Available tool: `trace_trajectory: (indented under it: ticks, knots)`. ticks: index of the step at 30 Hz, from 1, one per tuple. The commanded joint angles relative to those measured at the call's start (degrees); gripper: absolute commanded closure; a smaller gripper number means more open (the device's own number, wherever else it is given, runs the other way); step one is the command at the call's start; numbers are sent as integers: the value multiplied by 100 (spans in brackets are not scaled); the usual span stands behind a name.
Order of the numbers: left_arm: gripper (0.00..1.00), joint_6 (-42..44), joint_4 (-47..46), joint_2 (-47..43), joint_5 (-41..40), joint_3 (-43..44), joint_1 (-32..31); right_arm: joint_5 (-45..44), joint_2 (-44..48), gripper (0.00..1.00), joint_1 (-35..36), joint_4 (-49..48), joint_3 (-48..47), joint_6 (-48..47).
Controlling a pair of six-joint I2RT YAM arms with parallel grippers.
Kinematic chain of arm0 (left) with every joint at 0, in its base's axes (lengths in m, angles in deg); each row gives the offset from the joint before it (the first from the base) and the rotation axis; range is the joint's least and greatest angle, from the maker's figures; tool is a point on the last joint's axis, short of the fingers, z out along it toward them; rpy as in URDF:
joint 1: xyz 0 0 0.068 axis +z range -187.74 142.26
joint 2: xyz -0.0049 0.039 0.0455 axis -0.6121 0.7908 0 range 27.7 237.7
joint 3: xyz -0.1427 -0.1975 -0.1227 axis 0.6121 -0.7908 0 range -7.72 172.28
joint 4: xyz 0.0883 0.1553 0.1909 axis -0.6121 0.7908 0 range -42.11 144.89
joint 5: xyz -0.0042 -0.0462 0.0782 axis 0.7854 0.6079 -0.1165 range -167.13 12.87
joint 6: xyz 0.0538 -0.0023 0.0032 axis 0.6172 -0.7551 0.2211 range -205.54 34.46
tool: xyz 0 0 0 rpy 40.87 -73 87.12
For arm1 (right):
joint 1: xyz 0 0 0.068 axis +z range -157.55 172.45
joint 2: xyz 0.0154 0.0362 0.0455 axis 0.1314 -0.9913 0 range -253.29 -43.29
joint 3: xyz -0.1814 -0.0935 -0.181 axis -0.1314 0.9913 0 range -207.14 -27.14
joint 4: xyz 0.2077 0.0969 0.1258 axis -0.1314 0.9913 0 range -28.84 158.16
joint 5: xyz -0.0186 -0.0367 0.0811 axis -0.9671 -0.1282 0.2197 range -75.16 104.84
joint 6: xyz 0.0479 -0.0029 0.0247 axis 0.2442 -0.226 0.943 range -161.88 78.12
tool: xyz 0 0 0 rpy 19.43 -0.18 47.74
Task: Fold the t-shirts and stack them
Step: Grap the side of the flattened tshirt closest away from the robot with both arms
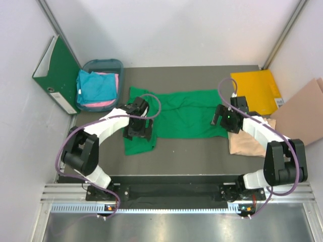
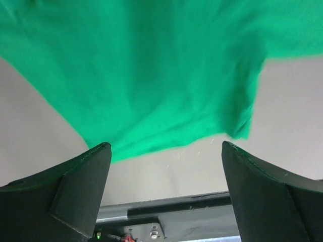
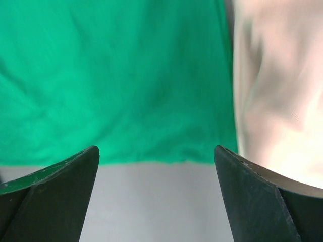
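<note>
**Edges, room.** Green shirt (image 1: 181,116) lies spread across the middle of the mat (image 1: 192,156), long axis left to right. Its left end drops in a lobe toward the near rail (image 1: 166,191). A strip of bare mat runs along its near hem and another along its far edge, up to the back wall. Its right end meets the beige shirt (image 1: 250,143), which lies at the mat's right side, partly under the right arm. Teal shirt (image 1: 96,85) and pink shirt (image 1: 108,104) sit bundled in the bin (image 1: 103,62) in the far left corner, just beside the binder (image 1: 58,75) that leans on the left wall. Folder (image 1: 255,88) lies flat in the far right corner. A brown board (image 1: 303,113) overlaps the right border.

**Views.**
- Top view alone shows the bin, binder, folder and board.
- Left wrist alone shows the lobe's slanted hem with a rumpled corner, and bare mat and rail below it.
- Right wrist alone shows a straight green hem and green lying right against beige.

**Pose.**
- Left arm: elbow out left, forearm in over the lobe. Left claw (image 1: 140,132) points down, fingers wide apart, nothing between.
- Right arm: elbow out right, forearm in over the green-beige border. Right claw (image 1: 218,119) is wide as well, holding nothing.
- Whether either claw touches the cloth, cannot tell.
</note>
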Motion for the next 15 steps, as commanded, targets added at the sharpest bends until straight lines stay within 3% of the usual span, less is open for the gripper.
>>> trace_trajectory:
  ticks: [1,15]
  knots:
    - [6,-148,35,-624,-17,-340,-186,482,419,5,5,-250,370,965]
    - [7,-236,-676,-45,-271,-710,-1189,544,481,6,-232,-812,1302,2021]
